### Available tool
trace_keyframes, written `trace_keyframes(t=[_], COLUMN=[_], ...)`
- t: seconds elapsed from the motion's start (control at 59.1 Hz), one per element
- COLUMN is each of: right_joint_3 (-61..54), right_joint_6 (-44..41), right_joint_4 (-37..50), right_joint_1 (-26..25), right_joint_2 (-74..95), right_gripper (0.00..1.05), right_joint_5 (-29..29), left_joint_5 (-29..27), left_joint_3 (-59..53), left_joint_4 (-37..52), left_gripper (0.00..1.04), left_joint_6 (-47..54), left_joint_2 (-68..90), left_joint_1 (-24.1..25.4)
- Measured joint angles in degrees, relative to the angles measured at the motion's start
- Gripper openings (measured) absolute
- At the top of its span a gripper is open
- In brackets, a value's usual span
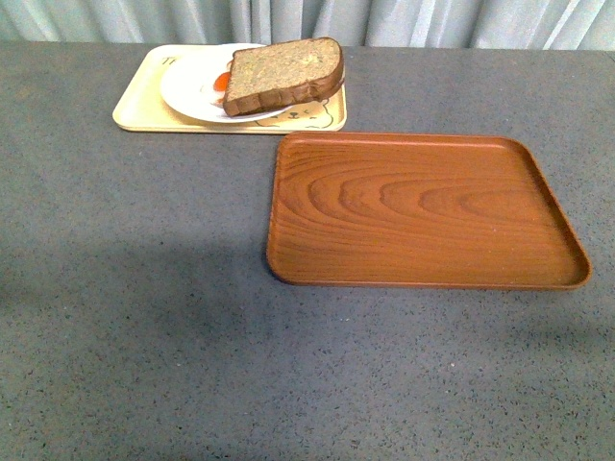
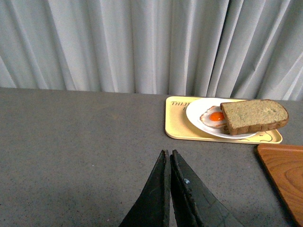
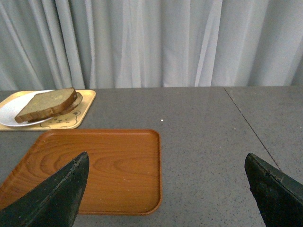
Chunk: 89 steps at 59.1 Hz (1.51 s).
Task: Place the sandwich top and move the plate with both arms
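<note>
1. Brown, speckled and dark-crusted, the sandwich top (image 1: 284, 73) lies on the plate (image 1: 187, 91), its rounded end hanging past the plate's rim on the side toward the wooden tray.
2. I see a fried egg (image 2: 215, 116) peeking out from under the slice on the plate's other side.
3. The plate sits on the cream tray (image 1: 136, 111), which has a bear drawing at the corner nearest the wooden tray.
4. The wooden tray (image 1: 423, 209) lies bare on the grey table (image 1: 135, 317), just beside the cream tray and not touching it.
5. My left gripper (image 2: 169, 158) has its fingers pressed together, holding nothing, above the table short of the cream tray.
6. My right gripper (image 3: 165, 165) has its fingers spread wide apart, short of the wooden tray.
7. A pale curtain (image 3: 156, 42) hangs behind the table.
</note>
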Motion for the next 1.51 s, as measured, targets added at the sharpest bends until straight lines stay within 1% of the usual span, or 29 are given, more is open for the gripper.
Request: trace_keyframes(t=[0.271, 0.592, 0.66, 0.71, 1.218, 1.234, 1.268, 1.302, 1.421, 1.454, 1.471, 1.505], right_joint_3=[0.0, 0.02, 0.02, 0.02, 0.02, 0.02, 0.02, 0.02, 0.02, 0.02, 0.02, 0.02], right_joint_6=[0.02, 0.02, 0.0, 0.0, 0.0, 0.0, 0.0, 0.0, 0.0, 0.0, 0.0, 0.0], right_joint_4=[0.0, 0.0, 0.0, 0.0, -0.02, -0.02, -0.02, -0.02, -0.02, -0.02, -0.02, -0.02], right_joint_1=[0.0, 0.0, 0.02, 0.0, 0.0, 0.02, 0.0, 0.0, 0.0, 0.0, 0.02, 0.0], right_joint_2=[0.0, 0.0, 0.0, 0.0, 0.02, 0.02, 0.02, 0.02, 0.02, 0.02, 0.02, 0.02], right_gripper=[0.96, 0.96, 0.96, 0.96, 0.96, 0.96, 0.96, 0.96, 0.96, 0.96, 0.96, 0.96], right_joint_5=[0.0, 0.0, 0.0, 0.02, 0.0, 0.02, 0.02, 0.0, 0.02, 0.02, 0.02, 0.02], left_joint_5=[0.0, 0.0, 0.0, 0.0, -0.02, -0.02, -0.02, -0.02, -0.02, -0.02, -0.02, -0.02], left_joint_3=[0.0, 0.0, 0.02, 0.02, 0.0, 0.0, 0.02, 0.0, 0.02, 0.02, 0.02, 0.02], left_joint_4=[-5.73, -10.47, -17.94, -19.96, -20.46, -20.46, -20.46, -20.46, -20.46, -20.46, -20.46, -20.46], left_gripper=[0.02, 0.02, 0.02, 0.02, 0.02, 0.02, 0.07, 0.14, 0.34, 0.41, 0.43, 0.5], left_joint_6=[0.0, -0.02, 0.0, 0.02, 0.04, -0.02, 0.0, 0.02, 0.02, 0.02, 0.02, 0.02], left_joint_2=[-5.79, -10.54, -16.0, -18.6, -19.52, -19.52, -19.52, -19.52, -19.52, -19.52, -19.54, -19.52], left_joint_1=[0.0, 0.0, 0.0, 0.0, -0.04, -0.04, -0.04, -0.04, -0.04, -0.04, -0.04, -0.04])
